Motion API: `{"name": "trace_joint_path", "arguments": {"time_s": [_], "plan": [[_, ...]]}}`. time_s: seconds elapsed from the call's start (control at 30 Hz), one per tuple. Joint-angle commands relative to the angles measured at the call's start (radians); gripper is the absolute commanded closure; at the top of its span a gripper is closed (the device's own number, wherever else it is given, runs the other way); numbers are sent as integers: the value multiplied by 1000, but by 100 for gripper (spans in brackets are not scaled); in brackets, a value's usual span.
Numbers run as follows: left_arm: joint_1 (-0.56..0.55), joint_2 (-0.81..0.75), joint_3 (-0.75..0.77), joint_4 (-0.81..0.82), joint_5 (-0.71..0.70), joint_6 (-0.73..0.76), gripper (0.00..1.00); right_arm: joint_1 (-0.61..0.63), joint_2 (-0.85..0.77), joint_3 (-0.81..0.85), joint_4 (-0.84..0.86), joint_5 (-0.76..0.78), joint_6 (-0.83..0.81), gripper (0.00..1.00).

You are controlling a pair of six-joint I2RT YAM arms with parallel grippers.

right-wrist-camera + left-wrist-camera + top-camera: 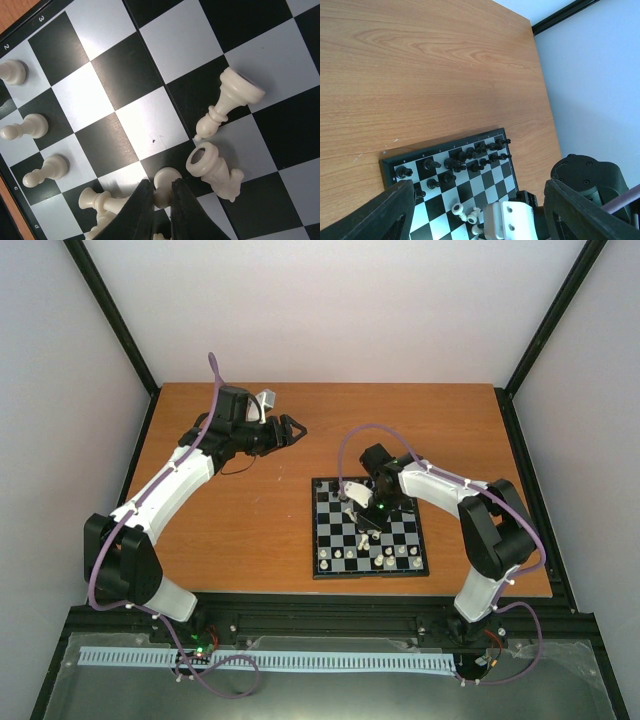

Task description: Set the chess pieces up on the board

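The board (325, 555) lies right of the table's centre; it also shows in the left wrist view (492, 172) and fills the right wrist view (135, 70). Black pieces (470, 155) stand in its far rows. White pieces (345, 558) stand in its near rows. My right gripper (161, 190) is over the board's middle, shut on a white piece (165, 186). Two white pieces (227, 102) (212, 167) lie toppled beside it, others (97, 202) to its left. My left gripper (292, 430) is open and empty above bare table at the back left.
Three white pawns (30, 127) stand along the board's edge in the right wrist view. A white object (265, 400) sits behind the left wrist. Black frame posts and white walls enclose the table (250, 510).
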Motion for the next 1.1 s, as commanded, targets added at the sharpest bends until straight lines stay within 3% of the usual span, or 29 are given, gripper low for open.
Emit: {"name": "trace_joint_path", "arguments": {"time_s": [0.0, 0.23, 0.73, 1.07], "plan": [[4, -17, 42, -16, 12, 17, 27, 13, 15, 24, 8, -23, 7, 92], [4, -17, 42, -17, 11, 18, 27, 15, -30, 27, -1, -57, 0, 95], [4, -23, 42, -17, 13, 16, 27, -6, -247, -99, -30, 40, -41, 95], [4, -22, 40, -14, 14, 14, 27, 0, -294, -193, -102, -30, -161, 94]]}}
